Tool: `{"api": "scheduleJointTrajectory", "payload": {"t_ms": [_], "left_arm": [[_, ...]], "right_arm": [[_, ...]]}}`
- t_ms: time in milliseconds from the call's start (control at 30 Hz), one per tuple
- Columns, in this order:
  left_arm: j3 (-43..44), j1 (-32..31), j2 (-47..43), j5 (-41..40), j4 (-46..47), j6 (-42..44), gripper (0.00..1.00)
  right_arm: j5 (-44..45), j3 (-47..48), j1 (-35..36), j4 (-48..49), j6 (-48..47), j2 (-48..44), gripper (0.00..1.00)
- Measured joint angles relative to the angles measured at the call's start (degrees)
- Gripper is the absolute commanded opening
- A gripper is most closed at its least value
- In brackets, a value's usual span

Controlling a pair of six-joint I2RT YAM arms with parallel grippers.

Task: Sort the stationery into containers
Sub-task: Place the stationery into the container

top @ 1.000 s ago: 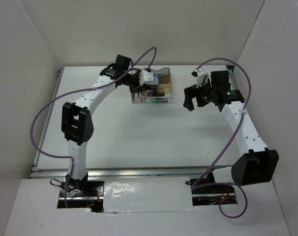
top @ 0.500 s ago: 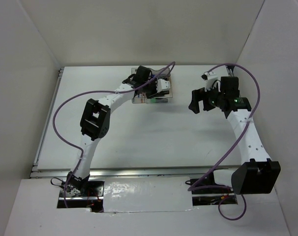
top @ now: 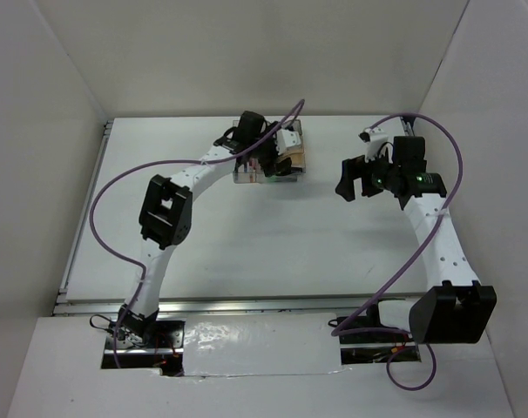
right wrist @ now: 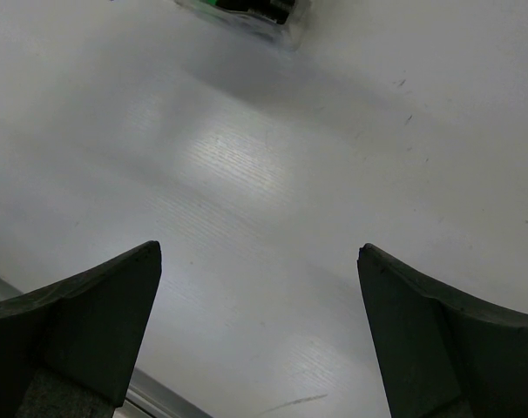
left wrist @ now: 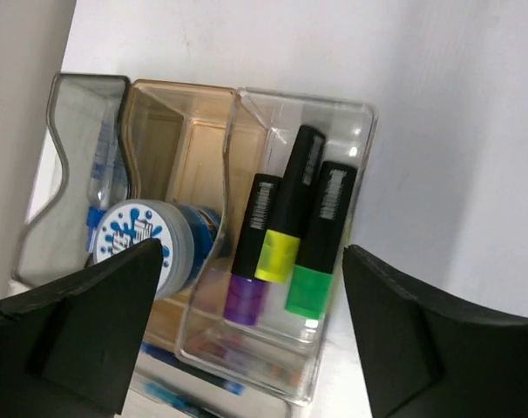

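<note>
Plainly, the left claw point(left wrist: 253, 257) is hanging straight above the organiser point(left wrist: 182, 87), its jaws standing wide apart and gripping nothing. Three markers are lying side by side in the organiser's clear end compartment: the purple highlighter point(left wrist: 251, 252), the yellow highlighter point(left wrist: 292, 198) and the green highlighter point(left wrist: 321, 233), each black-barrelled with a coloured end.

They are looking light, stiff and smooth. A claw would likely be slipping along them unless it is closing across the middle of the black barrel.

The round tub point(left wrist: 142, 246) is sitting in the organiser's amber middle compartment, just beside the wavy divider. Its blue-and-white printed lid is looking glossy. Its broad rigid wall is probably offering the surest hold, taken across the width.

A clear bottle point(left wrist: 104, 165) seems to be resting in the organiser's smoky-grey end compartment, though the tinted wall is blurring it. Blue and red streaks in the organiser's long side compartment are probably pens, too blurred to be sure.

The organiser itself is looking thin-walled, hard and light, so a knock may well be sliding it across the matt white desk point(right wrist: 247, 174).

The right claw point(right wrist: 260, 254) is hovering well apart from the organiser, off to its right, fully spread and empty.
</note>
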Motion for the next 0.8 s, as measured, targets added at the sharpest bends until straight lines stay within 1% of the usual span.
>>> {"api": "scheduleJointTrajectory", "payload": {"t_ms": [67,167,233,300,367,433,467,533,667,733,800], "left_arm": [[-0.1,0.4,-2.1,0.1,-0.3,-5.2,0.99],[-0.6,2.6,-9.1,0.7,-1.5,-15.1,0.99],[-0.3,6.1,-15.7,0.4,-4.2,-20.1,0.99],[0.9,10.6,-21.5,-0.6,-8.1,-22.9,0.99],[-0.6,15.8,-27.6,-1.8,-10.8,-25.5,0.99],[-8.5,21.2,-34.7,-5.2,-9.9,-29.0,0.99],[-15.1,24.1,-38.8,-6.8,-9.7,-30.2,0.99],[-24.8,27.6,-43.0,-10.0,-10.4,-32.2,0.99],[-42.9,32.2,-44.0,-13.7,-10.4,-33.8,0.99],[-49.0,33.9,-43.7,-14.7,-11.3,-34.4,0.99],[-52.3,35.3,-43.8,-15.5,-12.1,-34.5,0.99]], "right_arm": [[-0.1,0.0,-0.1,0.0,0.4,-0.1,1.00],[-0.1,0.0,-0.4,0.1,1.5,-0.6,1.00],[0.0,0.0,-0.8,0.7,2.3,-1.2,1.00],[0.9,-0.4,-1.1,1.7,3.2,-1.4,1.00],[2.2,-1.1,-1.3,2.5,4.4,-1.1,1.00],[3.7,-2.4,-1.6,3.5,5.4,-0.5,1.00],[4.7,-3.2,-1.7,3.9,5.8,0.0,1.00],[7.1,-4.9,-1.7,5.0,6.8,1.3,1.00],[11.8,-6.4,-2.3,6.0,8.1,5.6,1.00],[13.5,-7.0,-2.6,7.1,8.5,7.4,1.00],[15.0,-8.2,-3.0,8.0,8.6,8.4,1.00]]}}
